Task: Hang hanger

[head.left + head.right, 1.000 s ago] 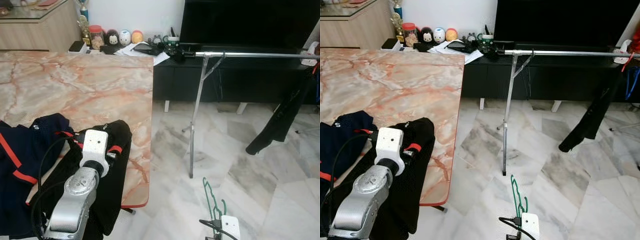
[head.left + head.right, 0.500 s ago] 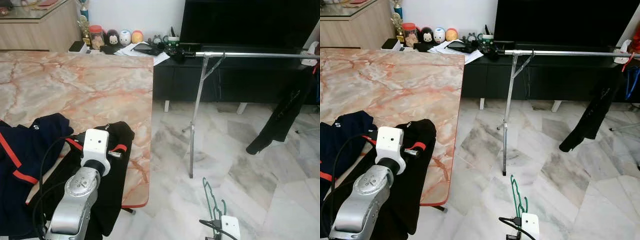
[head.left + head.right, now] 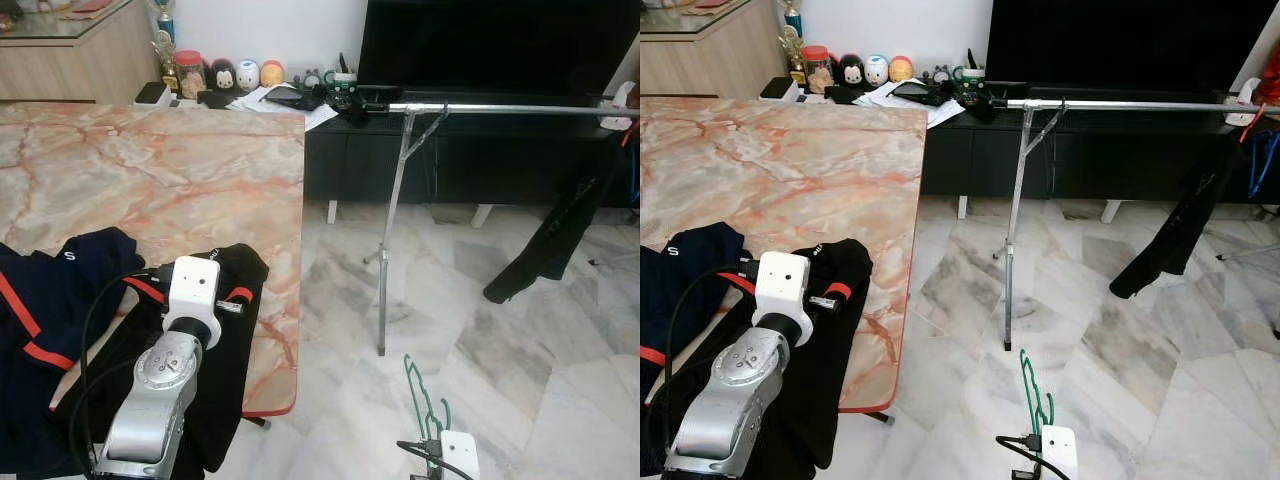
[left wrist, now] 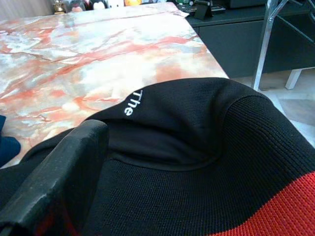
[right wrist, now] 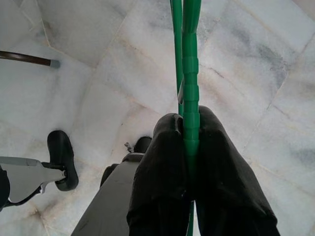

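Little has moved since earlier: left gripper (image 4: pixel 54 177) stays on the black garment (image 3: pixel 215 340) at the bench (image 3: pixel 150 170) edge, jaws' state unclear. Right gripper (image 5: pixel 189 147) jaws are clamped on the green hanger (image 3: pixel 425 405) above the floor.

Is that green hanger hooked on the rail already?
No. The green hanger is pinched in the right hand, low above the floor.

White "The" on black garment (image 4: pixel 162 128); "S" on navy garment (image 3: pixel 70 255).

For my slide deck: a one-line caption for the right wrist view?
Right gripper clamped on a green hanger above the marble floor.
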Robot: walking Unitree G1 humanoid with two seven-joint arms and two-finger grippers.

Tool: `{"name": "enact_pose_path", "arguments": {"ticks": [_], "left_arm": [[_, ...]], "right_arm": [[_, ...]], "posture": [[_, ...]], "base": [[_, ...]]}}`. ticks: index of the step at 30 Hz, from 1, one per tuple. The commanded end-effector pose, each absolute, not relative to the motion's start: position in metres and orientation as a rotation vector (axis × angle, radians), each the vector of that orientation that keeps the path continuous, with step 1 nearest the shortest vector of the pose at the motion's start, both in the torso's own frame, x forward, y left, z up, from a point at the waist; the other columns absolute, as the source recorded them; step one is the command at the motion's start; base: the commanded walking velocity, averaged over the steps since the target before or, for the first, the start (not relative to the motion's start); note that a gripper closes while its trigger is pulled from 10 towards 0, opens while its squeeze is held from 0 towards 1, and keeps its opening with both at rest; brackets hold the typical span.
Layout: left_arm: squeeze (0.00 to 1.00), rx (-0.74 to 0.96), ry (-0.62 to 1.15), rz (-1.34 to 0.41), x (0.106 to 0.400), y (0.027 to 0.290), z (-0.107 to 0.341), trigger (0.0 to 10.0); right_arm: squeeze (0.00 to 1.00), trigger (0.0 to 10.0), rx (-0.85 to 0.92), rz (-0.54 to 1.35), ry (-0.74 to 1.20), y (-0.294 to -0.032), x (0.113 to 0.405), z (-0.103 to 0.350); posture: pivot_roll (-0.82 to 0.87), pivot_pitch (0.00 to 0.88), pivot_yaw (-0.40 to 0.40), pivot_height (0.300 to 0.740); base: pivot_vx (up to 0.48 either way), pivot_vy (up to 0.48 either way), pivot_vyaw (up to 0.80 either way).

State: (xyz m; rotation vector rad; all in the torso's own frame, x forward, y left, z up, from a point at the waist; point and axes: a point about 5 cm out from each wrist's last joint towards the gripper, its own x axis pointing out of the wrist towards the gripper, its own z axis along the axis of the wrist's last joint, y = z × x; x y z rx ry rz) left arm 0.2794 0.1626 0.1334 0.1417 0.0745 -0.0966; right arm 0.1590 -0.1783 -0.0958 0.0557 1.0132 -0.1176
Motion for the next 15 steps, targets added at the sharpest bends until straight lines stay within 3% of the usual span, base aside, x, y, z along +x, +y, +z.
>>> {"name": "enact_pose_path", "arguments": {"ticks": [1,15], "left_arm": [[0.00,0.130,0.083,-0.106,0.2802,0.1601,0.1316,10.0],[0.00,0.109,0.081,-0.114,0.2776,0.1569,0.1326,10.0]], "right_arm": [[0.00,10.0,0.051,-0.118,1.005,-0.1794,0.1602,-0.0951],[0.00,10.0,0.052,-0.119,1.011,-0.1793,0.1582,-0.0959]], "posture": [[0.04,0.000,-0.034,0.740],[0.04,0.000,-0.036,0.740]], "base": [[0.000,0.000,0.00],[0.000,0.000,0.00]]}}
